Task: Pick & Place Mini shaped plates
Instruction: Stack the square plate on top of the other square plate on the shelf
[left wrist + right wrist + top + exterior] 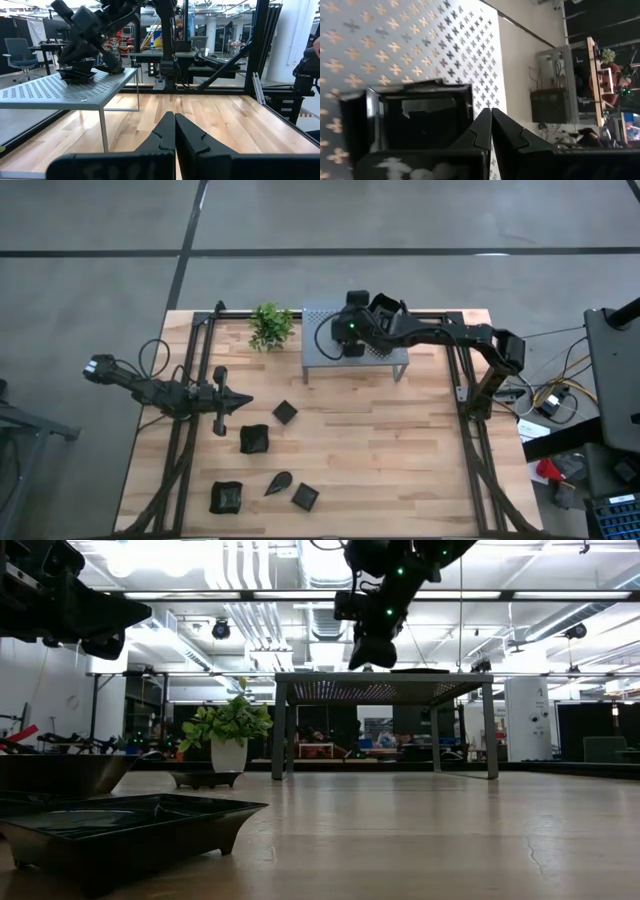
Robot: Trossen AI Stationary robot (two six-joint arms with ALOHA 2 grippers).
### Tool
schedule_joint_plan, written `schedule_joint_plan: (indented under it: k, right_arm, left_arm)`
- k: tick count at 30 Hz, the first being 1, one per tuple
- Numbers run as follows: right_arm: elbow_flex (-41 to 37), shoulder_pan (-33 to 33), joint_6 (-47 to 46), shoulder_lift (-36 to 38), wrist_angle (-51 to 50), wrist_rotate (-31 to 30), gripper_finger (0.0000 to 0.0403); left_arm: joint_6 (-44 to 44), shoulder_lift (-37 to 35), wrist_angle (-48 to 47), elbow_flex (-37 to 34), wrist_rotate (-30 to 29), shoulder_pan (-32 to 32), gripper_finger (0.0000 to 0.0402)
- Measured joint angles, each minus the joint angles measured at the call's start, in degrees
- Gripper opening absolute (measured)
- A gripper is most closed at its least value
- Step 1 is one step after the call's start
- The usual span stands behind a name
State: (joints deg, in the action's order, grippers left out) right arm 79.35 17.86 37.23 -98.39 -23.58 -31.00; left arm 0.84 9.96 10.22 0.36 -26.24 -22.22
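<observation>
No readable text, labels, brands, numbers or signs in any view. Background room items are too small or blurred to make out any lettering.
</observation>
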Motion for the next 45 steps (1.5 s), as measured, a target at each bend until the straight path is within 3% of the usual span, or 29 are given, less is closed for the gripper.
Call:
schedule_joint_plan:
  k: [13, 24, 33, 42, 45]
  right_arm:
    - [-0.09, 0.71, 0.33, -0.04, -2.72, 6.4, 0.0008]
    - [-0.09, 0.92, -1.45, -0.04, 4.54, 2.43, 0.0008]
    - [-0.15, 2.5, -2.48, -1.35, -1.8, 2.51, 0.0008]
    - [-0.13, 2.0, -1.29, -1.46, 0.29, 2.26, 0.0008]
    - [-0.13, 1.45, -1.29, -1.46, 0.26, -0.34, 0.0008]
  left_arm:
    - [0.0, 0.0, 0.0, 0.0, 0.0, -0.01, 0.0]
    - [0.02, 0.0, 0.0, 0.0, 0.0, -0.01, 0.0]
    - [0.02, 0.0, 0.0, 0.0, 0.0, -0.02, 0.0]
    - [0.01, 0.0, -0.01, 0.0, 0.0, -0.01, 0.0]
    - [0.01, 0.0, 0.0, -0.01, 0.01, -0.02, 0.0]
